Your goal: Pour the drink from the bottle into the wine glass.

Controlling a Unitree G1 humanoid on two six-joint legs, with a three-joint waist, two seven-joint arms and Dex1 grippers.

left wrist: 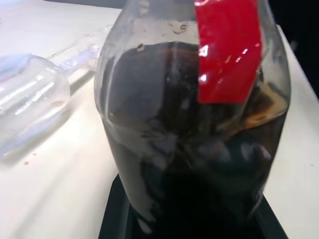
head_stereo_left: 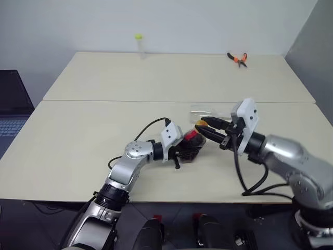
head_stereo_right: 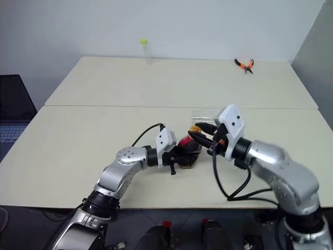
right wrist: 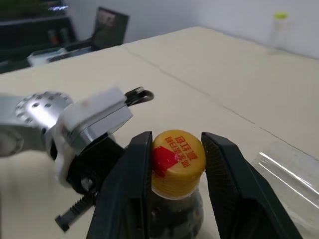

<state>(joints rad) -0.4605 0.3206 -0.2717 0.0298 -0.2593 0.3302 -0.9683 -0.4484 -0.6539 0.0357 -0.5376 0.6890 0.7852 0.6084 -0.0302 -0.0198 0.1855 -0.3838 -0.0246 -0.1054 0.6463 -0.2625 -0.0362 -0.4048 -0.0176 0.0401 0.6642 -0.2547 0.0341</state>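
While left jaws [head_stereo_left: 179, 153] clamp the bottle [head_stereo_left: 191, 146], drink [left wrist: 189, 164] inside, right jaws [right wrist: 177, 159] bracket its yellow cap [right wrist: 178, 160], wine glass [left wrist: 30, 107] seemingly lying alongside.

A lab: bare white tables [head_stereo_left: 104, 151], pliers [head_stereo_left: 238, 59], a laptop [head_stereo_left: 11, 112]

Left gripper [head_stereo_left: 183, 152] clamped on the bottle [head_stereo_left: 190, 147] near the front edge of the table [head_stereo_left: 104, 125]. Right gripper [head_stereo_left: 204, 130] just beside the bottle, black fingers either side of its yellow cap [head_stereo_left: 201, 123]. Wine glass [head_stereo_left: 205, 110] lying just behind the bottle. Orange-handled pliers [head_stereo_left: 238, 59] and a capped tube [head_stereo_left: 139, 45] well beyond the bottle, by the far edge.
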